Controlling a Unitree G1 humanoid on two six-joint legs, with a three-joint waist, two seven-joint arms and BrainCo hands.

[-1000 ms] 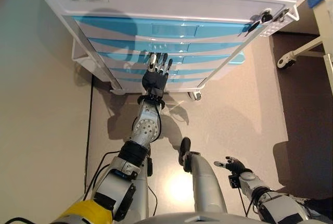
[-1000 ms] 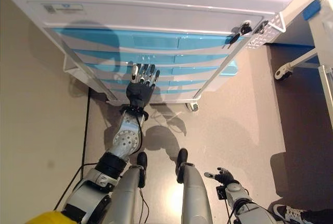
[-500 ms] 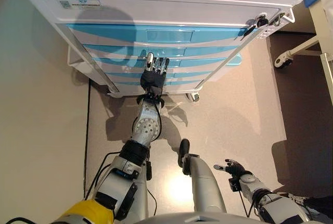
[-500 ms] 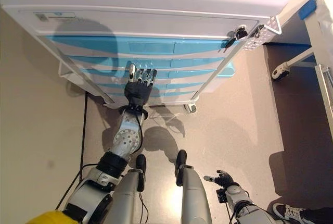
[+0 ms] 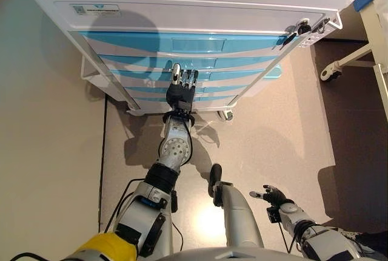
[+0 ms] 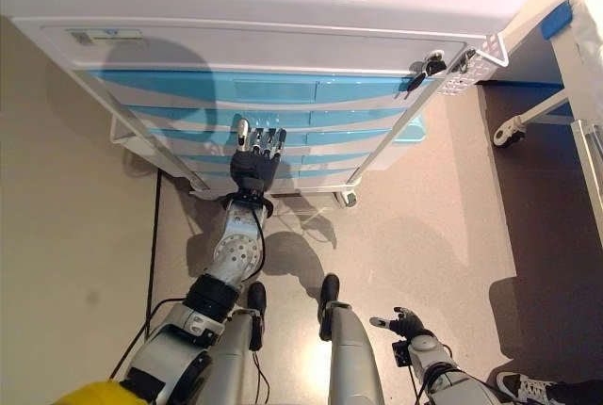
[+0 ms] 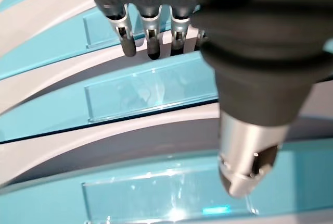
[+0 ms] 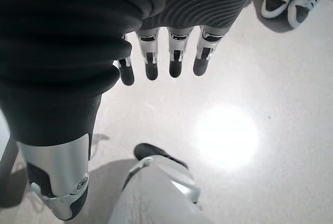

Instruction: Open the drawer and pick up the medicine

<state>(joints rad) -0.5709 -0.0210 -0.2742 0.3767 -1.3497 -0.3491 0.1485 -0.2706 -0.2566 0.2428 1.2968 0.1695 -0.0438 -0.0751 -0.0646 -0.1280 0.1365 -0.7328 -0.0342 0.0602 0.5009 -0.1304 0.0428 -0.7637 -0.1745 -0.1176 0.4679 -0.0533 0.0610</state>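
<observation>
We see our left hand (image 5: 180, 93) reaching out to the front of the cart (image 5: 200, 13), its fingers straight and nothing held; in the left wrist view the fingertips (image 7: 149, 47) sit at the pale strip above a blue drawer (image 5: 182, 76), touching it or just short, we cannot tell which. The drawer handles run sideways along the front, across the line of the fingers. All drawers look closed, so the medicine is not visible, we think inside. Our right hand (image 5: 273, 195) hangs low, relaxed and empty, well apart from the cart, so the left is nearer.
</observation>
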